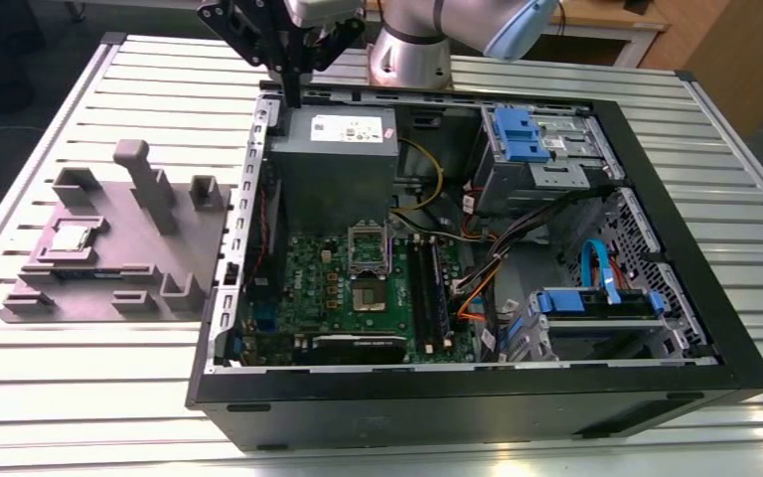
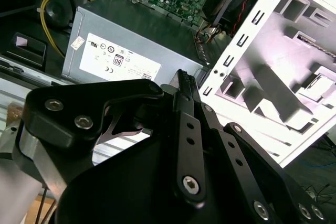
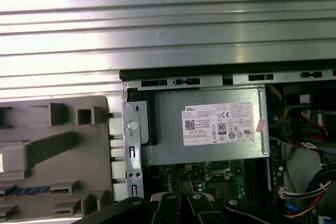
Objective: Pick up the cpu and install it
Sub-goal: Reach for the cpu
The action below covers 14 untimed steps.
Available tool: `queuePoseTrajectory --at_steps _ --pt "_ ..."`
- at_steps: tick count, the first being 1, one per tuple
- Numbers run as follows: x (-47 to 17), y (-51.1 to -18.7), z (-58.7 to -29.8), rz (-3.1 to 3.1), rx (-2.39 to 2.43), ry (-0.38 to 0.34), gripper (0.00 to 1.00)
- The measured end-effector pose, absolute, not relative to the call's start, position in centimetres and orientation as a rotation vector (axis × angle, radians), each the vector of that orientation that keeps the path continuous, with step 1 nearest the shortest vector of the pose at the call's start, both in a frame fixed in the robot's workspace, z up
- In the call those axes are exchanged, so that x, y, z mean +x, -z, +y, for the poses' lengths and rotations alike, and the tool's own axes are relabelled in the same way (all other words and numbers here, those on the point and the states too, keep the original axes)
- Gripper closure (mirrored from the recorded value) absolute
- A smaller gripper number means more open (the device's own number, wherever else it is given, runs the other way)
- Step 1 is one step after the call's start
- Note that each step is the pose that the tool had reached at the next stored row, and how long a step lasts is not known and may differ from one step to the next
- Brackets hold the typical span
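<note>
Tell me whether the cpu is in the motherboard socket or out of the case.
Out. The cpu lies flat on the grey holder outside the computer case, at the exterior view's left.

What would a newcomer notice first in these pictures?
The open computer case sits in the middle of the exterior view, its green motherboard and grey power supply exposed. The gripper hangs over the case's far edge, by the power supply. The cpu lies on a grey fixture at the exterior view's left.
</note>
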State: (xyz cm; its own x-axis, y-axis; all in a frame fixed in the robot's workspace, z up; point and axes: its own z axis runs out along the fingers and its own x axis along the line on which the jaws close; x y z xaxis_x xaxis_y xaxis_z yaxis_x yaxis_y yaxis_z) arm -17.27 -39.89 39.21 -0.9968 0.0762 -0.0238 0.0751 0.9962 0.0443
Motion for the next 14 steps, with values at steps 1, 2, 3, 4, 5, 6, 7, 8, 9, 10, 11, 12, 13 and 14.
queuePoseTrajectory --at_steps 1,2,3,4,5,6,7,8,9,10,11,12,13,14 --pt "-17.29 -39.21 -39.89 3.113 0.118 -0.068 0.9" --pt "-17.31 -39.21 -39.89 3.113 0.118 -0.068 0.9" --pt "-17.34 -39.21 -39.89 3.113 0.118 -0.068 0.9" --pt "-17.36 -39.21 -39.89 3.113 0.118 -0.068 0.9" --pt "-17.38 -39.21 -39.89 3.113 0.118 -0.068 0.9" --pt "-17.41 -39.21 -39.89 3.113 0.118 -0.068 0.9" --pt "-17.43 -39.21 -39.89 3.113 0.118 -0.068 0.9" --pt "-17.46 -39.21 -39.89 3.113 0.118 -0.068 0.9" --pt "-17.48 -39.21 -39.89 3.113 0.118 -0.068 0.9" --pt "-17.51 -39.21 -39.89 3.113 0.118 -0.068 0.9" --pt "-17.53 -39.21 -39.89 3.113 0.118 -0.068 0.9" --pt "-17.56 -39.21 -39.89 3.113 0.118 -0.068 0.9" --pt "-17.59 -39.21 -39.89 3.113 0.118 -0.068 0.9" --pt "-17.61 -39.21 -39.89 3.113 0.118 -0.068 0.9"
